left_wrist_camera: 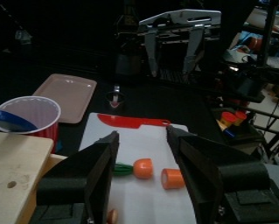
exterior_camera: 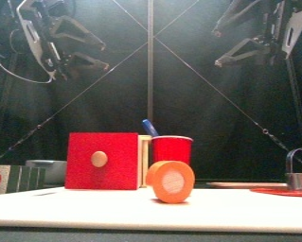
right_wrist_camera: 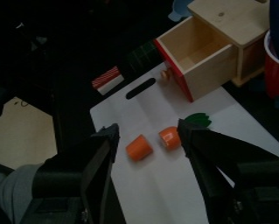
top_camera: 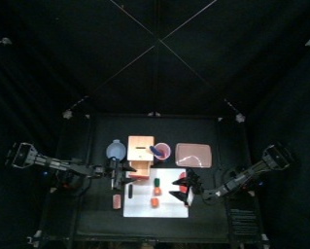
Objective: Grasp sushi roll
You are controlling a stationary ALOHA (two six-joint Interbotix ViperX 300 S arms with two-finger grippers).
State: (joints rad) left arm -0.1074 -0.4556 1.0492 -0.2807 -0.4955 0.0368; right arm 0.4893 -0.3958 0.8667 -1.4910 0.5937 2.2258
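Both my claws hang high over the desk, neither touching anything. L claw: jaws spread wide, nothing between them. R claw: also wide, also empty.

Cut carrot piece is an orange cylinder w/ a pale centre. It stands on edge on the white board near the desk's front edge. In the L wrist view it shows in the gap between my L jaws, well below them. In the R wrist view it shows between the R jaws too. It's free, no contact w/ either claw.

Just beside the cylinder is a carrot-like piece, orange w/ a green end, also on the board and apart from the cylinder.

Further along the board lies a red strip at its far edge; can't tell what it is.

Behind the board, approx mid-desk, is a wooden box w/ a red front and a round knob. A red cup stands right beside the box, w/ something blue sticking out of it.

Past the cup, toward my R side, is a pink tray, flat on the desk.
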